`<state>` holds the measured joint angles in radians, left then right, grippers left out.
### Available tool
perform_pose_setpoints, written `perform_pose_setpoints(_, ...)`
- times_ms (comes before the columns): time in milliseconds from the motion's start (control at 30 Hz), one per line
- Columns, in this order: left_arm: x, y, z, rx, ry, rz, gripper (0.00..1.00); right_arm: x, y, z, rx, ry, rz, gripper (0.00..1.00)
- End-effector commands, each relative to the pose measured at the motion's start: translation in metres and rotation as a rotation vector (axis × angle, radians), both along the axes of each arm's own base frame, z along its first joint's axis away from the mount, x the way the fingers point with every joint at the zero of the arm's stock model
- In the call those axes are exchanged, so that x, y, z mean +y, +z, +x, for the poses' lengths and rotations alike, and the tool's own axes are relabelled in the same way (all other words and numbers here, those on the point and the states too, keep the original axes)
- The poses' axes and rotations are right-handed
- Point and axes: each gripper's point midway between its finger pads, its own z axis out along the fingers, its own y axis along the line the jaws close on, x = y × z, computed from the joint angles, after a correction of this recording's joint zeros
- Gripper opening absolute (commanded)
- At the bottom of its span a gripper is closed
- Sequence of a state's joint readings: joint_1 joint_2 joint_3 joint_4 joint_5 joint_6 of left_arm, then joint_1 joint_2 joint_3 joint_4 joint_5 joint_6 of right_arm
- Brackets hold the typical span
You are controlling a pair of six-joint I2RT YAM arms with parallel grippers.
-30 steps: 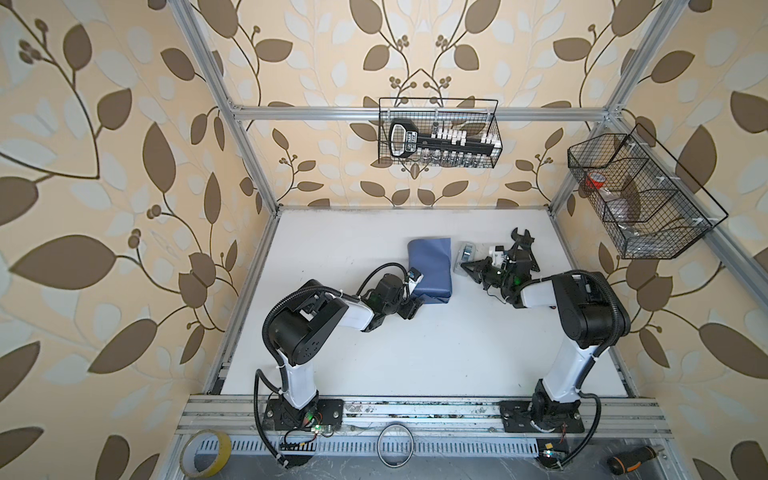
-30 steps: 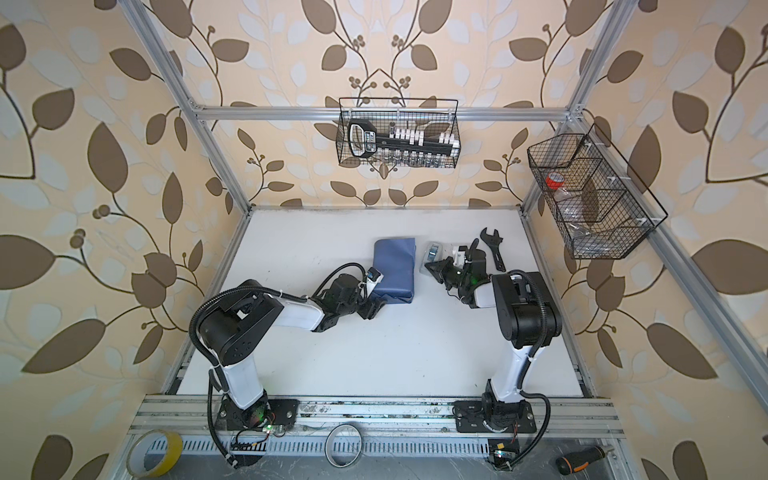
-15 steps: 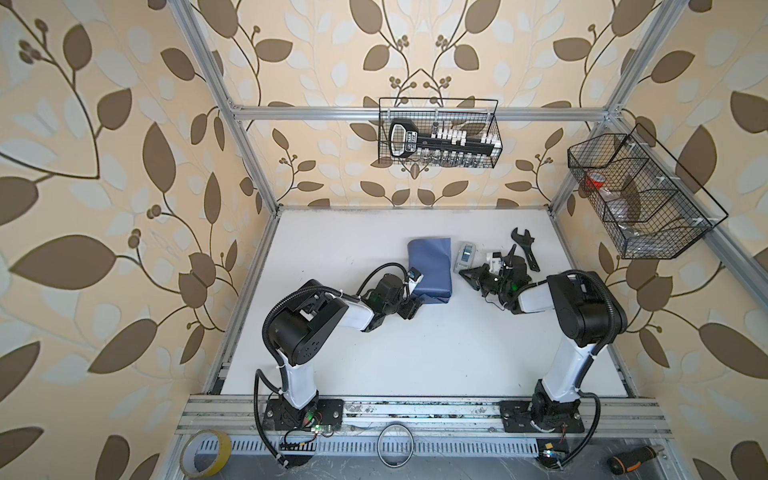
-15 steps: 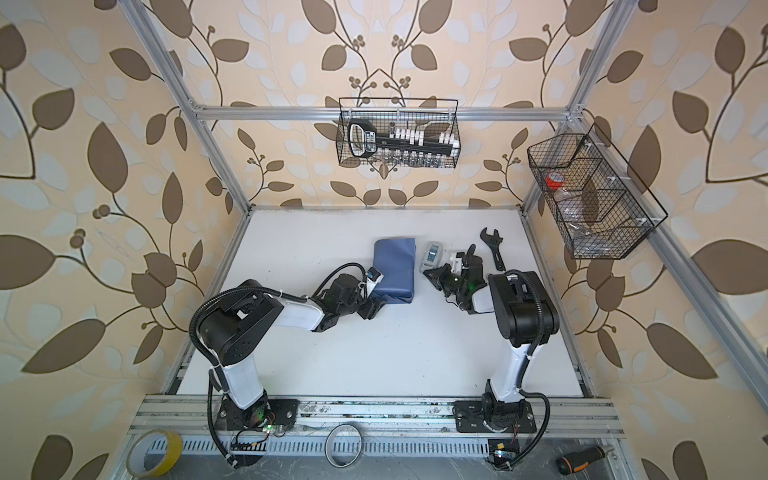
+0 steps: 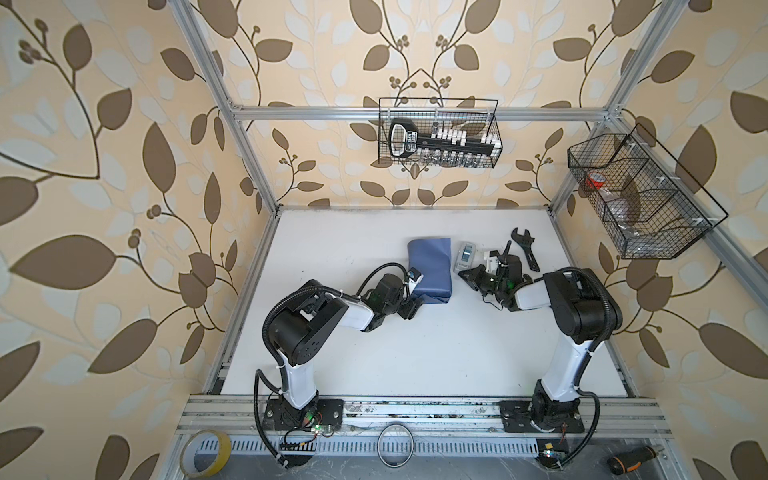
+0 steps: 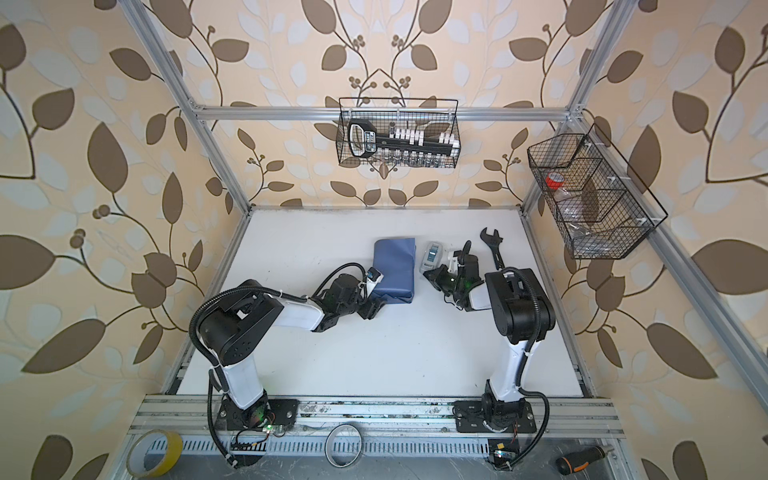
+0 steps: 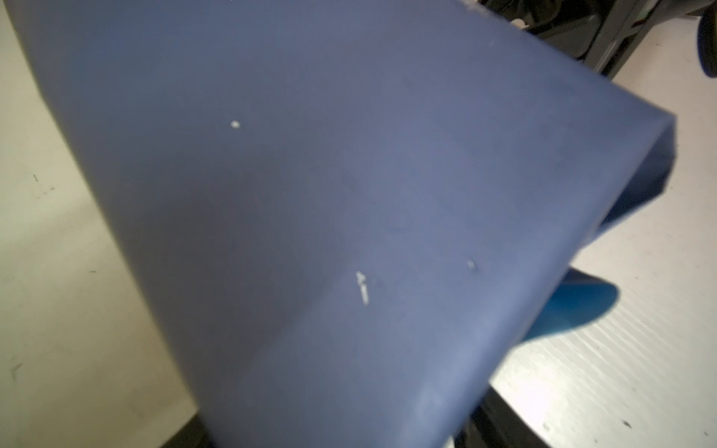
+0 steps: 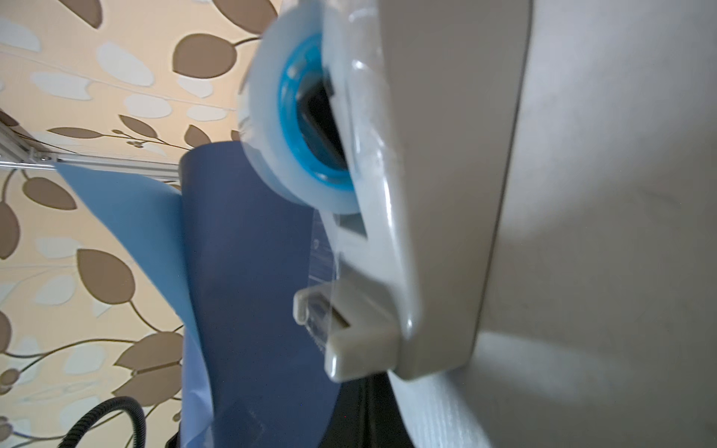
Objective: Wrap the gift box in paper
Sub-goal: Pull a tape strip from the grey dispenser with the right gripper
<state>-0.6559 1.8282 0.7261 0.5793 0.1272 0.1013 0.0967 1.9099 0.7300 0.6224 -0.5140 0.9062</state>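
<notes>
Left gripper (image 5: 412, 294): jaws spread wide, with the near left corner of the paper (image 5: 430, 266) bundle between them. In the left wrist view the slate-blue sheet fills the gap from finger to finger. It reads as a clamp on the bundle, not an idle open jaw. The gift box is not visible. I judge it to sit inside the paper, on the far half of the table (image 5: 415, 357).

Right gripper (image 5: 468, 276): closed, tip just beside the tape dispenser (image 5: 466, 257). I cannot tell whether it pinches a tape end. The right wrist view shows the tape roll (image 8: 298, 128) on a blue core, with a clear strip running to the cutter.

An adjustable wrench (image 5: 524, 249) lies near the right wrist, apart from the dispenser.

Step, judged: fold held, tape being fetched.

Risks:
- A light-blue flap (image 8: 128, 201) stands loose off one side of the bundle. If the left clamp eases before tape lands, the sheet springs open.
- The dispenser looks light and unanchored, so a pull may drag it rather than tear tape.
- Tape may cling to the closed fingers or fold on itself.
- A right wrist sweep could knock the wrench.
</notes>
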Motion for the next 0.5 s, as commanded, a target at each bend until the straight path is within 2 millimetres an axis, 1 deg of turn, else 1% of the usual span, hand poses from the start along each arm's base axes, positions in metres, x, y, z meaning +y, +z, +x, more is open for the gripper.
perform_pose_setpoints(0,-0.011,0.025,0.006,-0.054,-0.016,-0.050,0.72,-0.025,-0.048,-0.025,0.185,-0.084,-0.156,0.00)
perform_pose_setpoints(167,-0.010,0.025,0.005,-0.055,-0.016,-0.050,0.72,-0.031,-0.042,-0.024,0.178,-0.126,-0.202,0.00)
perform_pose_setpoints(233,-0.010,0.026,0.006,-0.056,-0.015,-0.050,0.72,-0.030,-0.039,-0.024,0.170,-0.128,-0.197,0.00)
perform_pose_setpoints(300,-0.011,0.026,0.005,-0.055,-0.018,-0.051,0.72,-0.026,-0.033,-0.023,0.148,-0.118,-0.197,0.00)
perform_pose_setpoints(400,-0.011,0.026,0.005,-0.055,-0.016,-0.050,0.72,-0.024,-0.013,-0.026,0.075,-0.099,-0.201,0.00)
perform_pose_setpoints(467,-0.011,0.026,0.005,-0.054,-0.015,-0.051,0.72,-0.021,0.012,-0.031,-0.023,-0.076,-0.184,0.00)
